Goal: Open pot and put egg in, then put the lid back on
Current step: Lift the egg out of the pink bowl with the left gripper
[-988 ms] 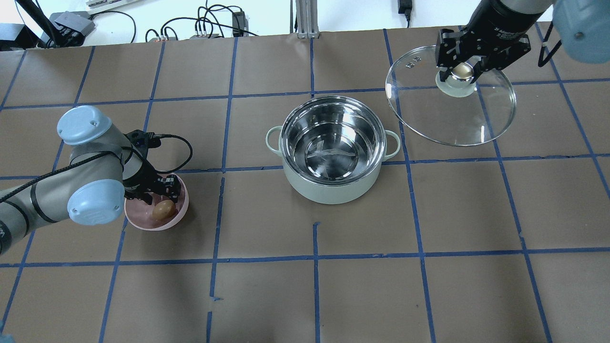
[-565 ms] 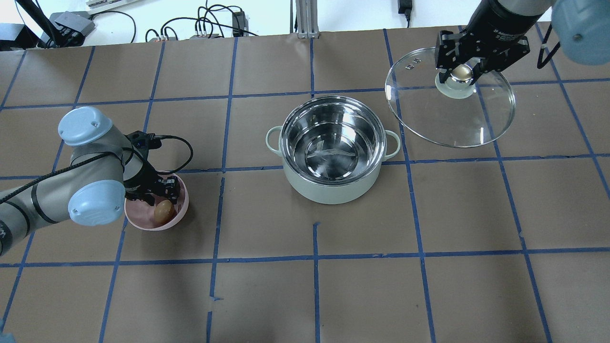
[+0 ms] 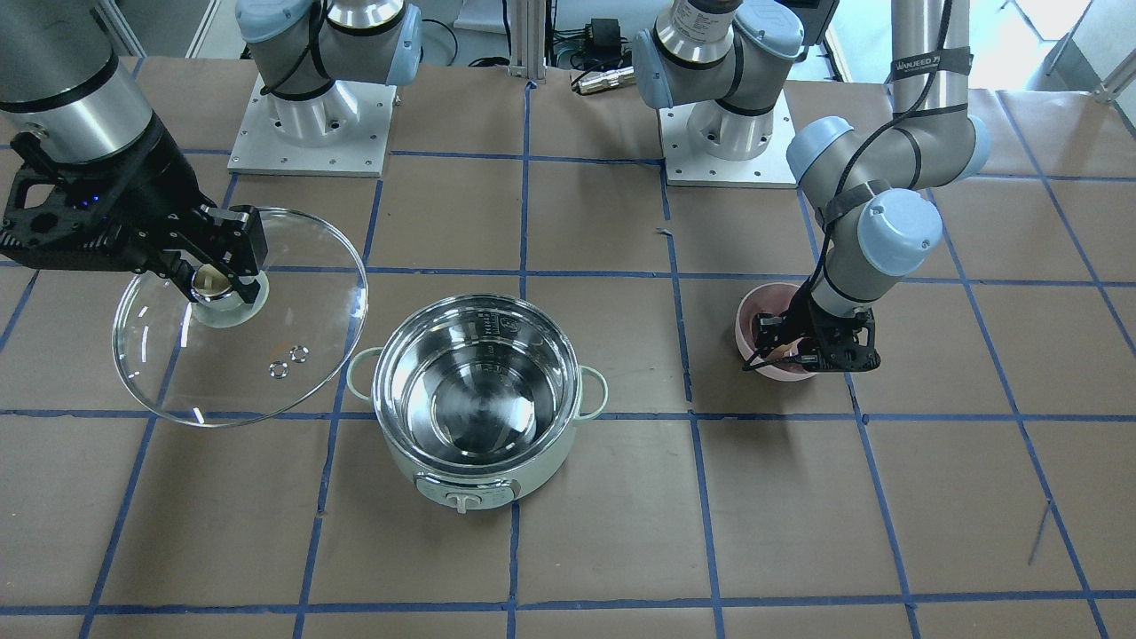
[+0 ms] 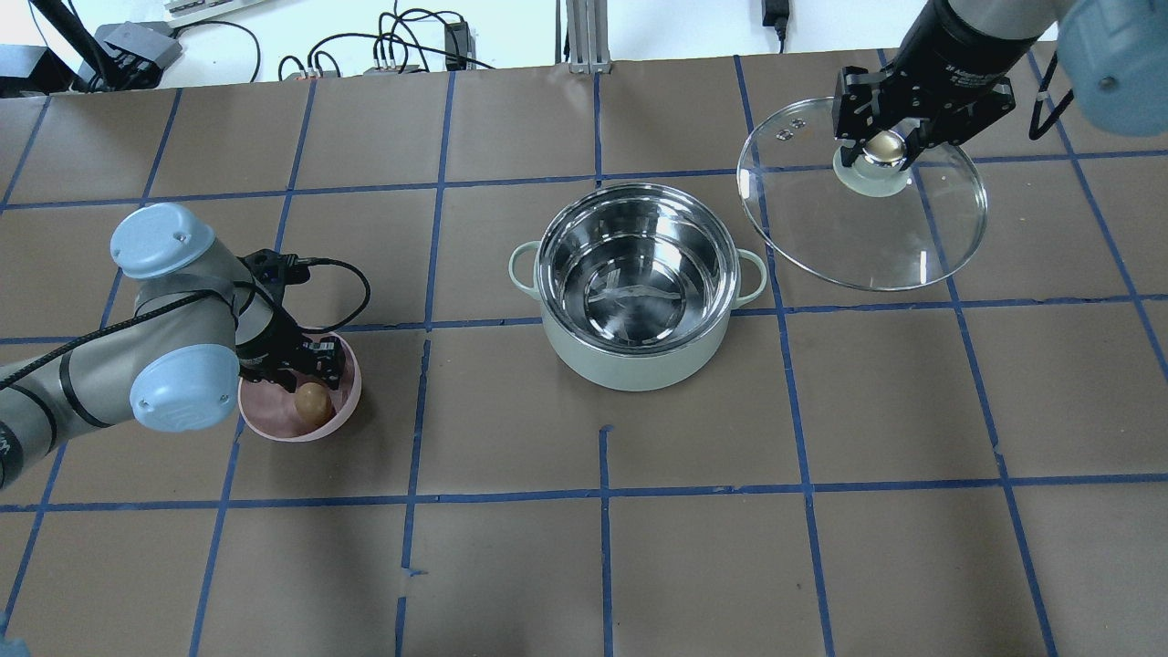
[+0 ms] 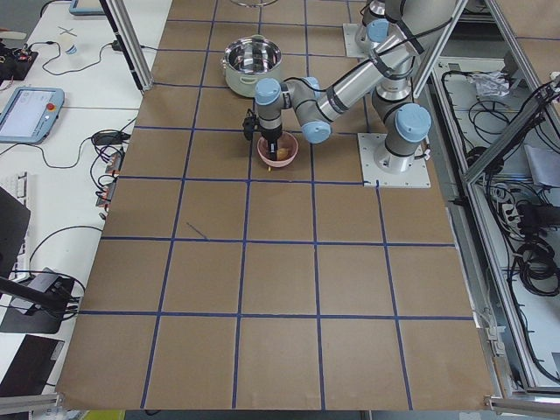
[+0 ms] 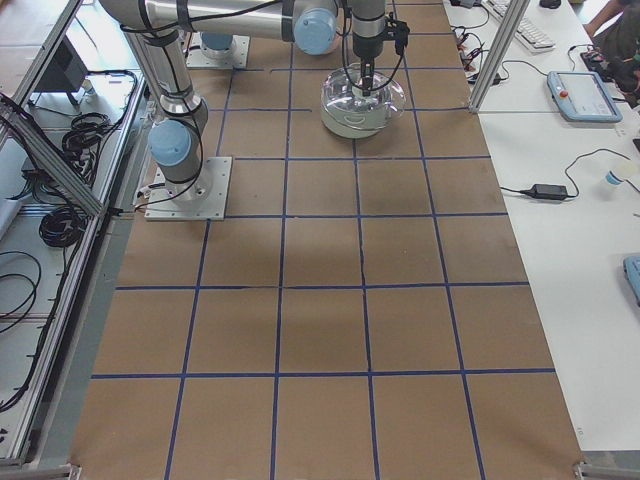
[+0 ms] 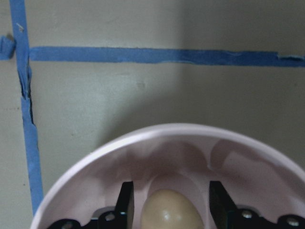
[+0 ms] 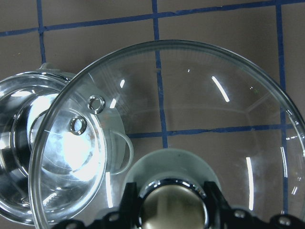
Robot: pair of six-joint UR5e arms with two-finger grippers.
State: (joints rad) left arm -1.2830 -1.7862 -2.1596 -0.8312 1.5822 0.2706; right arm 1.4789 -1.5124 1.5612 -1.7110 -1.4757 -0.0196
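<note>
The mint-green pot (image 4: pixel 639 370) stands open mid-table, its steel inside empty; it also shows in the front view (image 3: pixel 479 475). My right gripper (image 4: pixel 883 144) is shut on the knob (image 8: pixel 172 202) of the glass lid (image 4: pixel 867 233) and holds it tilted in the air to the right of the pot, but to its left in the front view (image 3: pixel 222 373). The egg (image 4: pixel 312 403) lies in a pink bowl (image 4: pixel 345 412) at the left. My left gripper (image 7: pixel 171 205) is down in the bowl, open, one finger (image 7: pixel 126 202) on each side of the egg (image 7: pixel 171 214), with small gaps.
Brown paper with a blue tape grid covers the table (image 4: pixel 821 547). Cables and boxes (image 4: pixel 401 50) lie beyond the far edge. The two arm bases (image 3: pixel 306 115) stand at the robot's side of the table.
The right gripper has shifted the lid slightly toward the near side. The egg has turned a little in the bowl between the left gripper's fingers. The left arm has barely moved.
</note>
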